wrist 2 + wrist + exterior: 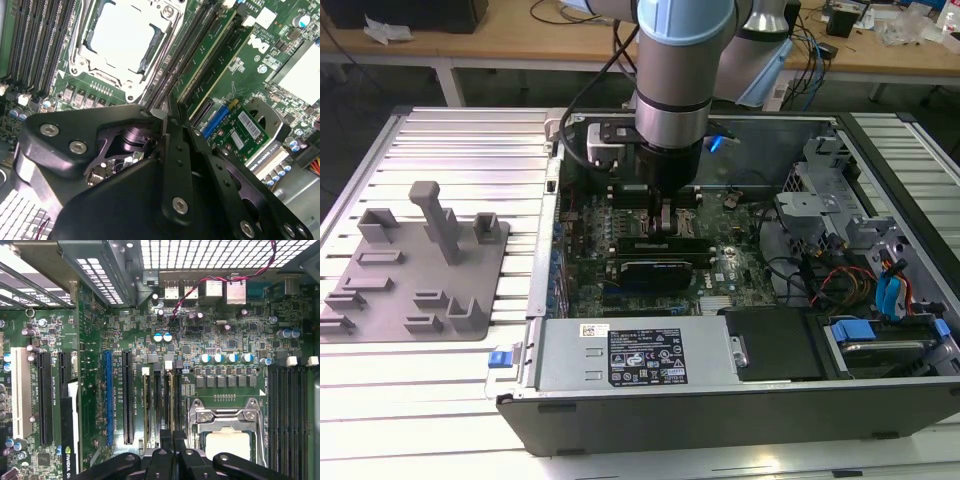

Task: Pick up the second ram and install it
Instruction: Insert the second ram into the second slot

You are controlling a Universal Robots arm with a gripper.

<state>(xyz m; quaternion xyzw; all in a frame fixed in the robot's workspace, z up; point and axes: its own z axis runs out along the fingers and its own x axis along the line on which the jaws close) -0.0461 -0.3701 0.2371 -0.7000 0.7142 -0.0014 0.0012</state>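
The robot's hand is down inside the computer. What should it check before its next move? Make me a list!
1. The hand is over the memory slots beside the processor socket: ok.
2. The second ram is in the hand: cannot tell; the hand's body hides that spot.
3. The white slot latches are open: cannot tell.
4. The black card is apart from the hand: ok.
5. The red and black wire is away from the memory slots: ok, it runs by the ports.
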